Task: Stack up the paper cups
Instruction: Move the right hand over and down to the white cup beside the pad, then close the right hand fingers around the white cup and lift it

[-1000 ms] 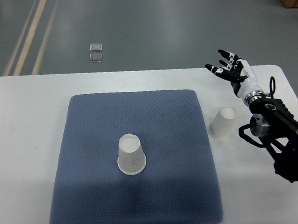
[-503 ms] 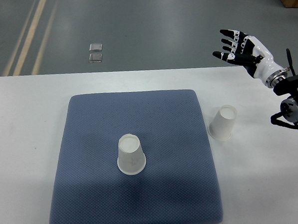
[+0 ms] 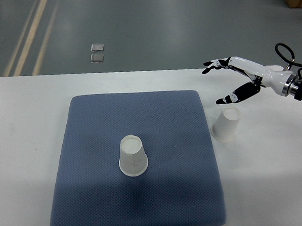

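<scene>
Two white paper cups stand upside down. One cup [image 3: 133, 155] sits in the middle of the blue mat [image 3: 143, 160]. The other cup [image 3: 226, 124] stands on the white table just off the mat's right edge. My right hand [image 3: 218, 82] reaches in from the right edge and hovers above and behind that second cup, fingers spread wide, thumb pointing down toward the cup, holding nothing. It does not touch the cup. The left arm is out of sight.
The white table [image 3: 28, 137] carries the mat, with bare surface to the left and right of it. Beyond the table's far edge lies grey floor with yellow lines and a small metal floor plate [image 3: 97, 53].
The right arm has pulled back to the right edge, so less of it shows. Its hand turned from palm-up to reaching leftward, over the cup beside the mat. Neither cup moved.
</scene>
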Robot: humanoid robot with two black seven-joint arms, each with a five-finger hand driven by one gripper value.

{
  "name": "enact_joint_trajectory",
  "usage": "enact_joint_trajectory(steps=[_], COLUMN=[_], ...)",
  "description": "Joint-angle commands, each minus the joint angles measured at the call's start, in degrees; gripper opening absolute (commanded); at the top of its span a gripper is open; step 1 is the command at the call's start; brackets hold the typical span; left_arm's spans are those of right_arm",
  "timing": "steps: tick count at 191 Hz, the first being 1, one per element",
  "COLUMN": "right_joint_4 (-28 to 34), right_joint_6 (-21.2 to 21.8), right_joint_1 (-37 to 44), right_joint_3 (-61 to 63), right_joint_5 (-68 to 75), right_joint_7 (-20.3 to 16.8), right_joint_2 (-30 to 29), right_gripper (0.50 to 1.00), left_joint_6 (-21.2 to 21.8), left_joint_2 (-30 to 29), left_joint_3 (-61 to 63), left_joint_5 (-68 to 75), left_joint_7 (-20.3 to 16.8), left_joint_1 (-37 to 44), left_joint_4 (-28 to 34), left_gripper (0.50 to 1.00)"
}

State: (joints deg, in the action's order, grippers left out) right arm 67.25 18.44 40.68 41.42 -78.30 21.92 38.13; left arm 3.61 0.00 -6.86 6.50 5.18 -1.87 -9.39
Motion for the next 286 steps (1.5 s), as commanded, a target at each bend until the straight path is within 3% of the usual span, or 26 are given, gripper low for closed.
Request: enact_joint_trajectory(steps=[1,30,100,137,237,286], right_joint_4=[0.2,0.2,-0.9,-4.3,-9.1,-10.8], right_joint_6=[-0.5,-1.7,-9.0,-12.1,-14.5,-14.8], right_joint_1=[0.4,0.4,0.6,1.6,2.3,2.7], right_joint_3=[-2.0,-4.0,-10.3,-14.0,-16.9,-17.9], right_joint_5=[-5.1,-9.5,-16.3,-16.9,-19.0,-19.1], right_joint_7=[0.6,0.6,0.4,0.4,0.4,0.4], right_joint_2=[1.1,1.3,2.0,1.1,-0.9,-1.7], right_gripper=[0.926,0.926,0.926,0.926,0.911,0.844], left_joint_6=[0.0,0.0,0.0,0.0,0.0,0.0], left_joint_2=[0.0,0.0,0.0,0.0,0.0,0.0], left_joint_3=[0.0,0.0,0.0,0.0,0.0,0.0], left_joint_5=[0.0,0.0,0.0,0.0,0.0,0.0], left_joint_7=[0.0,0.0,0.0,0.0,-0.1,-0.1], left_joint_1=[0.0,0.0,0.0,-0.1,-0.1,-0.1], left_joint_4=[0.0,0.0,0.0,0.0,0.1,0.1], left_gripper=[1.0,1.0,1.0,1.0,1.0,1.0])
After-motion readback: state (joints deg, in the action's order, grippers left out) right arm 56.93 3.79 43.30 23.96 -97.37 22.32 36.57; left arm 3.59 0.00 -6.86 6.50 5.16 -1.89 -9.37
